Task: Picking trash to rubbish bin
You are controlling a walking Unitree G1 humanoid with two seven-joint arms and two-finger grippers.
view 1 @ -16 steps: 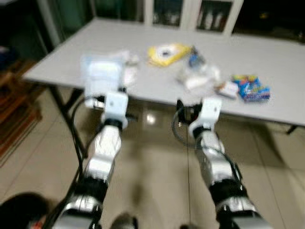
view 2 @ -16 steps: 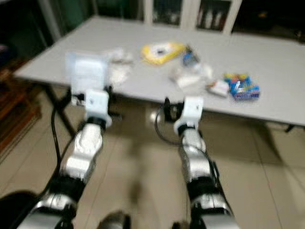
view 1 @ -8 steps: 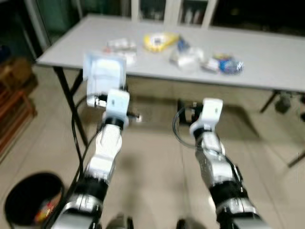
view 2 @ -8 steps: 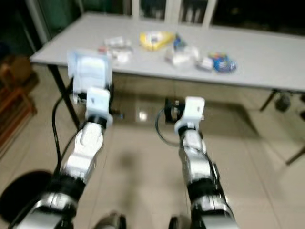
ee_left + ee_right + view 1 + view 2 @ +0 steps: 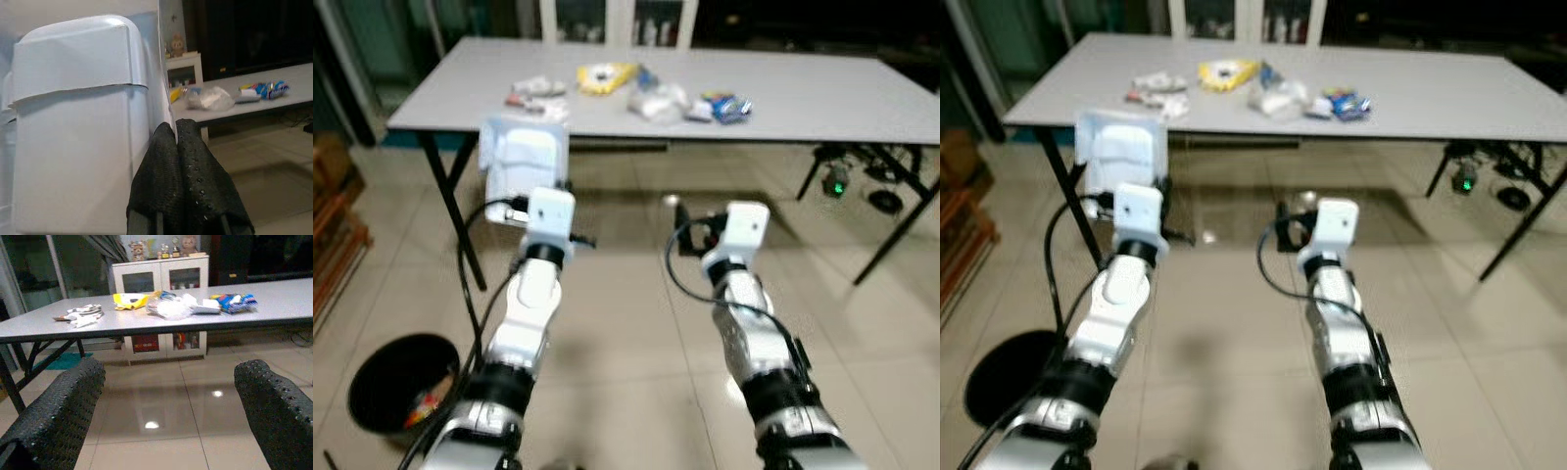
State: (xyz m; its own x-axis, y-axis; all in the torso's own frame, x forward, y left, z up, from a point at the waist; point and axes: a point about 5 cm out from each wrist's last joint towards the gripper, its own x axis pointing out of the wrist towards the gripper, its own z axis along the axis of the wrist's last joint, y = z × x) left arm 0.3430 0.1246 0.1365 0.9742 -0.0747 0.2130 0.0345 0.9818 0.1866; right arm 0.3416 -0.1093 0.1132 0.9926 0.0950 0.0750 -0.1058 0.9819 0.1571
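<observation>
My left gripper (image 5: 176, 129) is shut on the edge of a white carton (image 5: 524, 159), held upright at chest height in front of the table's left corner. The carton (image 5: 73, 142) looms close in the left wrist view. To its right, my right gripper (image 5: 166, 406) hangs open over the floor tiles with nothing between its fingers (image 5: 61, 413). A black rubbish bin (image 5: 399, 382) stands on the floor at the lower left, with some trash inside. On the grey table (image 5: 822, 93) lie white wrappers (image 5: 536, 90), a yellow packet (image 5: 602, 75), a clear bag (image 5: 651, 98) and a blue packet (image 5: 729, 106).
The table's black legs (image 5: 450, 201) stand ahead on the left and at the right (image 5: 891, 235). Dark gear (image 5: 847, 181) lies on the floor under the table's right end. Wooden furniture (image 5: 333, 235) lines the left side. White cabinets (image 5: 161, 279) stand behind the table.
The camera has backed away from the table, so the table looks smaller and farther. The black bin has come more fully into view at the lower left. The carton stays in my left gripper.
</observation>
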